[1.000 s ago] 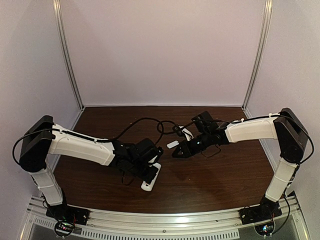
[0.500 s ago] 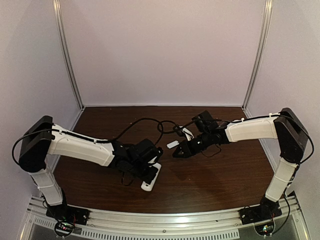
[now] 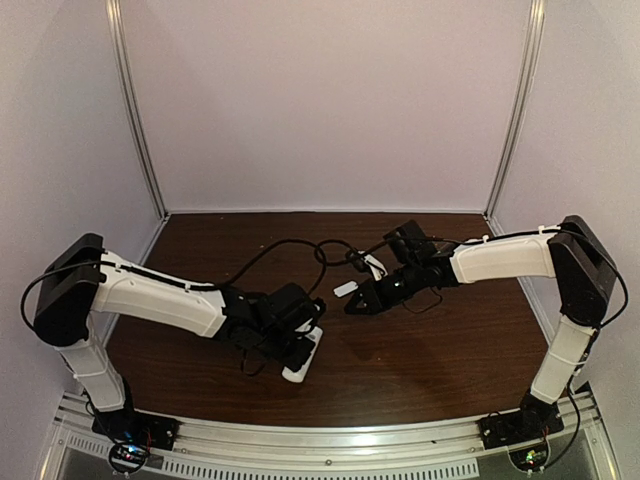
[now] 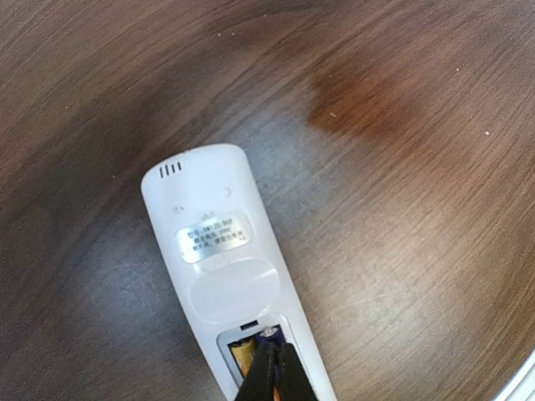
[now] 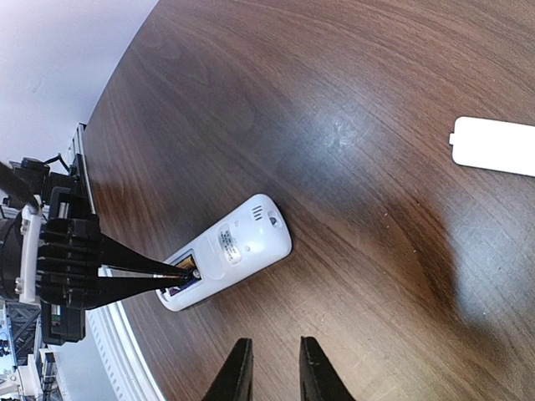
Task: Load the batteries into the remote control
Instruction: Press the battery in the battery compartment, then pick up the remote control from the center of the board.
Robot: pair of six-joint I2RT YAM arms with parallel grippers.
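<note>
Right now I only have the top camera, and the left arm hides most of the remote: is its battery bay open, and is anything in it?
Observer: Yes. The left wrist view shows the remote control back up, its bay open, with two batteries inside, one orange and one dark purple.
Operator: What is the left gripper doing there?
Observer: The left gripper is shut, tips pressed together, poking into the bay at the batteries.
Operator: Is the right gripper carrying a battery?
Observer: No. Its own camera shows the right gripper with fingers slightly apart and nothing between them.
</note>
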